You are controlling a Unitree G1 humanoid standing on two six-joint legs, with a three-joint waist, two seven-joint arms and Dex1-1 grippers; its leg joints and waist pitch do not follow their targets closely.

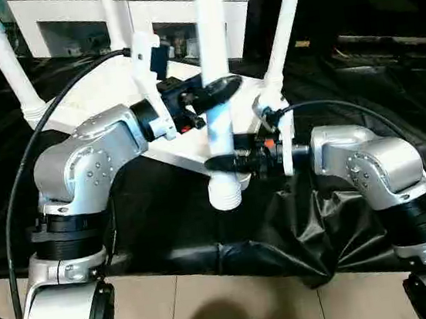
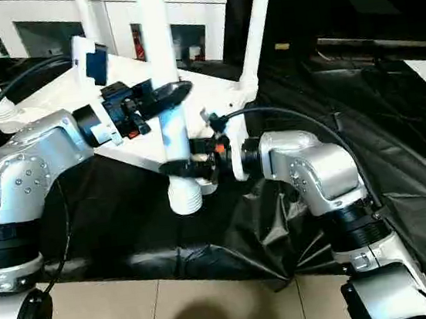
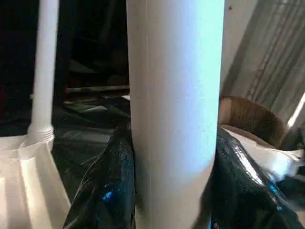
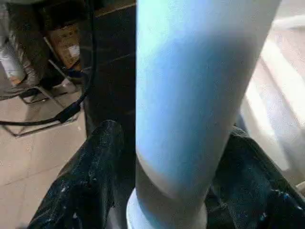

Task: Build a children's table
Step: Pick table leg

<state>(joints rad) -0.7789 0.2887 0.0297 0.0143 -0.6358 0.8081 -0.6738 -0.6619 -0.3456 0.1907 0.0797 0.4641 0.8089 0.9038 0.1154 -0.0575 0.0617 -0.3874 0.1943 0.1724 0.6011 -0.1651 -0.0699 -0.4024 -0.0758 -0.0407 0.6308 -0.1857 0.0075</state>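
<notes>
Landmark: tabletop, white ribbed plastic, inverted on black-sheeted desk; three tapered tube legs seated upright in corner sockets.
Left claw — clenched on fourth leg, high on the smooth shaft, above tabletop's near corner.
Fourth leg — long axis vertical, ridged end downward, hanging just off near corner, unseated.
Right claw — not yet clenched on same leg lower down, nearer the ridged end; likely guides insertion.
</notes>
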